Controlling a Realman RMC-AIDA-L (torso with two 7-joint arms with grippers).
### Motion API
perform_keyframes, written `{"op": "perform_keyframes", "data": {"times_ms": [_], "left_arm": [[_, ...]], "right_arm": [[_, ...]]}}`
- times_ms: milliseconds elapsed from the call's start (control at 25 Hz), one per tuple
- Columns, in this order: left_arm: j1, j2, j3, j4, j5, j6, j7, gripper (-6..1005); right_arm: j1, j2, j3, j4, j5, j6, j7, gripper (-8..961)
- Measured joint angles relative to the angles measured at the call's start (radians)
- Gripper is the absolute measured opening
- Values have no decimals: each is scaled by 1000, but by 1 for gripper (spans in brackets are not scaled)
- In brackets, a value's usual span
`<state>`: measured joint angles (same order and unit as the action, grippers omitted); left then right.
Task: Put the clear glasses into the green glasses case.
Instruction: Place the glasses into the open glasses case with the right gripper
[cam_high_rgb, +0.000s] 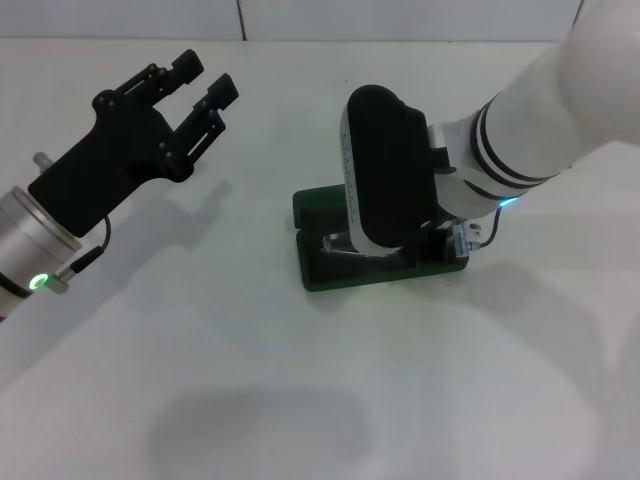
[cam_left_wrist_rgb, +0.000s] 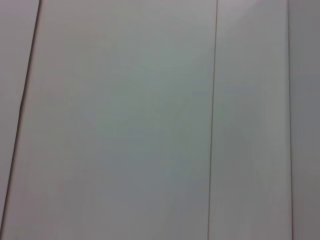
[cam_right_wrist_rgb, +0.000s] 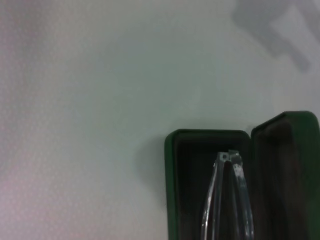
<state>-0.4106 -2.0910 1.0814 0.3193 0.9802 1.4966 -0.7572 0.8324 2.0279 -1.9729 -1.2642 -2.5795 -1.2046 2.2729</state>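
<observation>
Already the clear glasses (cam_right_wrist_rgb: 227, 195), a fully transparent plastic frame with thin folded arms, lie inside the green glasses case (cam_high_rgb: 318, 275), a dark green hard rectangular box with rounded corners and dark lining. In the right wrist view the lid stands open beside the tray, and the glasses rest along the tray, so I judge that the placing is nearly finished. What seems left is to let go, if that is not done, to draw the arm away, and perhaps to close the lid. The right gripper (cam_high_rgb: 440, 240) is low over the case, hidden by its own wrist in the head view, and I cannot tell whether its fingers grasp the glasses or have released them. The left gripper (cam_high_rgb: 195, 85), black with two fingers spread apart and holding nothing, hovers well apart from the case, on the robot's left. The white table (cam_high_rgb: 300, 400) is plain and smooth, with soft shadows on it. Behind it stands a pale wall (cam_left_wrist_rgb: 125, 120) made of panels with thin dark seams.
</observation>
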Motion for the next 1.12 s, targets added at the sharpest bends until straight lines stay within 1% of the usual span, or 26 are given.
{"op": "perform_keyframes", "data": {"times_ms": [120,280,560,760,1000,1120], "left_arm": [[-3,0,0,0,0,0,-2,482],[-6,1,0,0,0,1,-2,483],[-8,3,-1,0,0,1,-1,483],[-8,5,-3,0,0,1,1,483],[-8,6,-5,2,0,1,1,484],[-8,7,-3,2,0,0,1,484]], "right_arm": [[-14,0,-32,-8,-15,44,0,112],[-31,0,-49,-20,-34,78,0,112],[-39,0,-88,-23,-48,124,0,112],[-74,0,-122,-37,-83,175,0,113],[-92,0,-139,-49,-97,186,0,113],[-114,0,-145,-58,-98,204,1,113]]}}
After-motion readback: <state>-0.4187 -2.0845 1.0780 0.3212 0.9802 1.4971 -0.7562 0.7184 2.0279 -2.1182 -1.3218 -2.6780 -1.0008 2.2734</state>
